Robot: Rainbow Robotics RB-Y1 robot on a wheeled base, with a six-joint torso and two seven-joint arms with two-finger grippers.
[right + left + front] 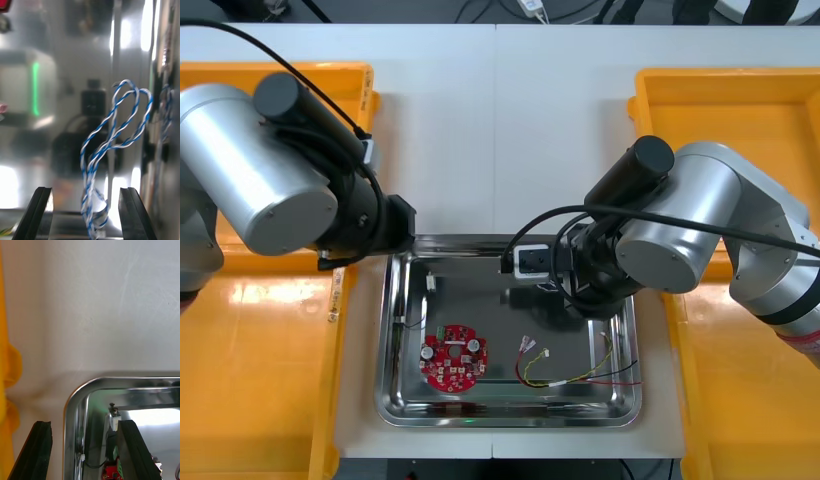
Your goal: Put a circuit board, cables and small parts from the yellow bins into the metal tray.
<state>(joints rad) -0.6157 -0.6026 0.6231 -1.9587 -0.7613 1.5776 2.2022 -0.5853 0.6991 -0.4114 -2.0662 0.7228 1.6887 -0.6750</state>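
Observation:
The metal tray (pixel 395 400) lies between the bins. In it are a round red circuit board (pixel 452 362), a red and yellow cable (pixel 580 377) and a small metal part (pixel 430 284). My right gripper (pixel 566 292) hangs over the tray's far right part. In the right wrist view its fingers (pixel 39 213) stand apart, so the right gripper (pixel 86 219) is open, with a twisted blue and white cable (pixel 112 138) lying loose between them on the shiny tray floor. My left gripper (pixel 84 453) is open and holds nothing above the tray's far left corner (pixel 80 390), near the small metal part (pixel 114 413).
Yellow bins flank the tray at the left (pixel 270 350) and the right (pixel 750 390), with two more behind them (pixel 240 85) (pixel 730 100). A thin black cable (pixel 93 465) lies by the tray's left wall. Bare white table (pixel 500 130) stretches beyond the tray.

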